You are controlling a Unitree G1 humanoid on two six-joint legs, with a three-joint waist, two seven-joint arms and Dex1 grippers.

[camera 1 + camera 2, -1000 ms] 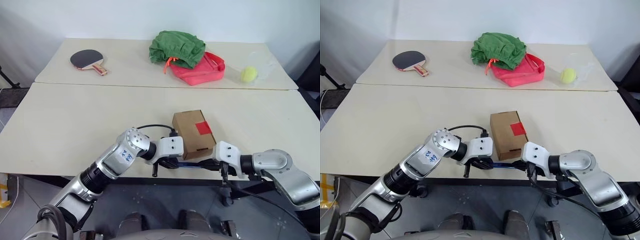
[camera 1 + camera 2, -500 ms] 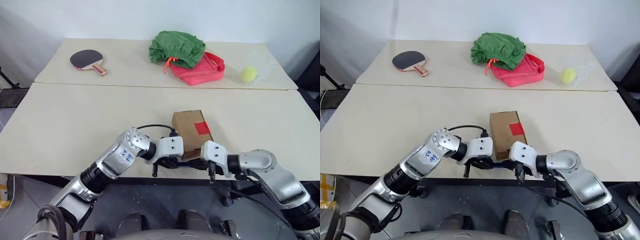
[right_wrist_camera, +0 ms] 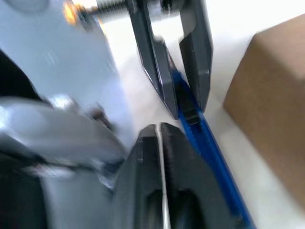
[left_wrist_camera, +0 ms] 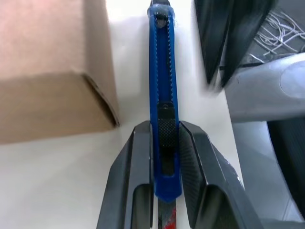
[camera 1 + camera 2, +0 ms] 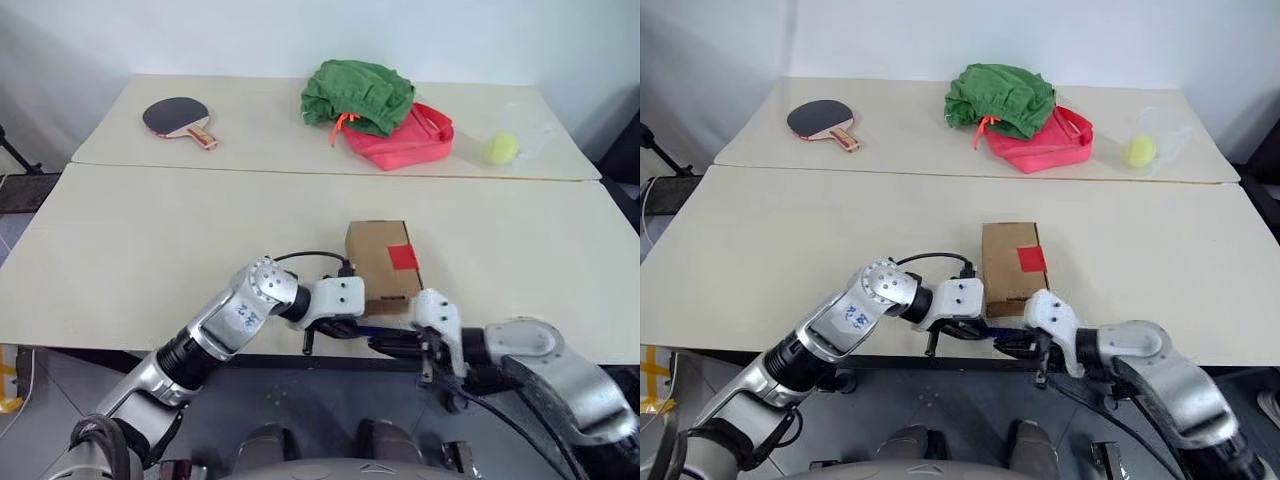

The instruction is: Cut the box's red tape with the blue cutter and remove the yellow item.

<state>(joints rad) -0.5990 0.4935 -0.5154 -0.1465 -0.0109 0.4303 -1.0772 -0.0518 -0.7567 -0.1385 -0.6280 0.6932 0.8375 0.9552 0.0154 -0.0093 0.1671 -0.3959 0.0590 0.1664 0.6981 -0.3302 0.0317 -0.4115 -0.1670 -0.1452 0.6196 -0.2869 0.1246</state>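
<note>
Your left gripper point(image 4: 164, 143) is clamped on the blue cutter point(image 4: 162, 90): in the left wrist view both black fingers point(image 4: 138, 157) press the knife's sides near its slider, and the body runs straight out past the fingertips. The box point(image 5: 381, 265) sits in the lower centre of the left eye view, on the near table point(image 5: 150, 250) close to its front edge, with the red tape point(image 5: 403, 257) on the right part of its top. The cutter lies just below the box in that frame, along the table edge, beside the carton's near face but apart from it. Your right gripper point(image 3: 161, 138) is just right of the cutter's far end, fingers pressed together on nothing, alongside the blue body in its own wrist view.
</note>
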